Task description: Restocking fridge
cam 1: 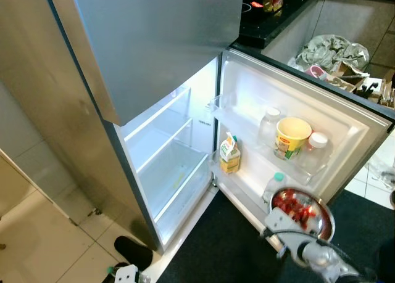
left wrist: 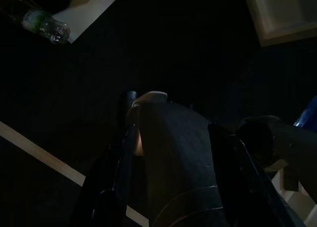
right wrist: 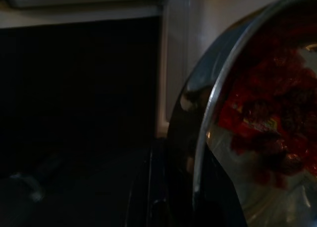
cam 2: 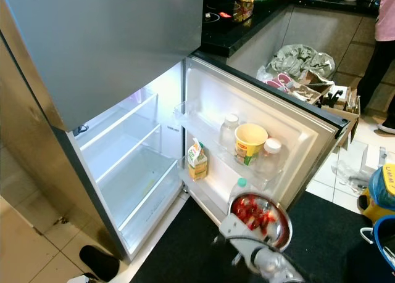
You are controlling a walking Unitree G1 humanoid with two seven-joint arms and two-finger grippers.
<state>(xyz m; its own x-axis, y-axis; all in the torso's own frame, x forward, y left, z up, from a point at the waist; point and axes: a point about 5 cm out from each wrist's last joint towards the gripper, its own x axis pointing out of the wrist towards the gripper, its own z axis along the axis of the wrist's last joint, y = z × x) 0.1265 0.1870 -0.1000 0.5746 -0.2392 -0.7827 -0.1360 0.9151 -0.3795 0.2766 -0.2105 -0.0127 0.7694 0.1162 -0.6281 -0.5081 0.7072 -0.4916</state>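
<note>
Both head eyes look down from above into the open fridge (cam 1: 179,166), sharing its door shelves. The right wrist cam sits right up against a metal bowl (right wrist: 247,138); the left wrist cam faces dark floor.

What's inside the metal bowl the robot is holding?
The metal bowl, held at its rim by the right claw, contains red pieces, possibly wrapped; what they are isn't clear. Anything beneath them is covered.

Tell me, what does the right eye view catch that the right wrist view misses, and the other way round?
Right eye view: the open fridge with its bare shelves, and the door racks holding a juice carton and a yellow tub. Right wrist view: a close look at the metal bowl rim, with one black finger against its outer wall. Both: that bowl of red contents, carried by the right gripper before the door.
</note>
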